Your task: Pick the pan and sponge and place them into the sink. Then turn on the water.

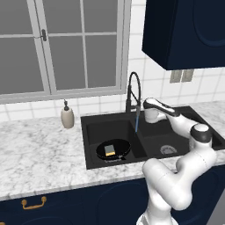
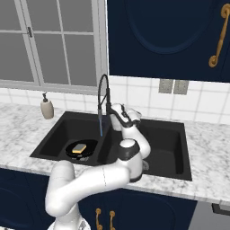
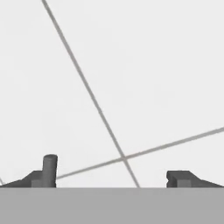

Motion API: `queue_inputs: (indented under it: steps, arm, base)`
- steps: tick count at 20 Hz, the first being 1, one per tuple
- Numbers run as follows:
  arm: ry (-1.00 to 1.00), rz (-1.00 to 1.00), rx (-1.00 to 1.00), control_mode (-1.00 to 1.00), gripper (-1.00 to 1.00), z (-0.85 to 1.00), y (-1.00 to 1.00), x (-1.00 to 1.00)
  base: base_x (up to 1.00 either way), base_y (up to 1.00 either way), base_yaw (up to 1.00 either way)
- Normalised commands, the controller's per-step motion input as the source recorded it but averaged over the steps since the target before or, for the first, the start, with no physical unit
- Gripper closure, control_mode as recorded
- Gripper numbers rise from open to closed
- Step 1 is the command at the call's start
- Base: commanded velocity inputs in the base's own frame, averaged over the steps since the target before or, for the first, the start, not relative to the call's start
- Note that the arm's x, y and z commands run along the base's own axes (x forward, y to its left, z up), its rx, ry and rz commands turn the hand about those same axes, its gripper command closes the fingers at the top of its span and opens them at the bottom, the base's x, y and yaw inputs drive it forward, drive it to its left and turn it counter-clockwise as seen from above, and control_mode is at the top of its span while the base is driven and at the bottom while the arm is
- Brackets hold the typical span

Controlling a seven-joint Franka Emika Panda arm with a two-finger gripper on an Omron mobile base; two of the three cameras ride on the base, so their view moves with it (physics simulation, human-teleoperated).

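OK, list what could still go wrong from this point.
1. The open two-finger gripper sits close to the white tiled wall beside the tall dark arched faucet; a careless pull-back could bump the faucet or its handle.
2. The thin pale-blue water stream falls near the central divider of the black double-basin sink, not onto the round black frying pan holding the small yellow sponge, so they may stay unrinsed.

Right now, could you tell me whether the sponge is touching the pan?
Touching: the left base view shows the sponge lying flat inside the pan, in the sink's left basin.
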Motion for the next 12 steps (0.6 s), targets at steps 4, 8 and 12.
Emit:
queue_inputs:
  steps: [4,8,12]
  arm:
    - [0.03,-0.03,0.16,-1.00,-1.00,0.00,-1.00,0.00]
    - [0.10,-0.04,0.12,-1.00,-1.00,0.02,-0.99,0.00]
    - [0.05,-0.02,0.07,-1.00,-1.00,0.00,-0.81,0.00]
  base:
    - [0.00,0.00,0.00]
    - [0.00,0.00,0.00]
    - [0.00,0.00,0.00]
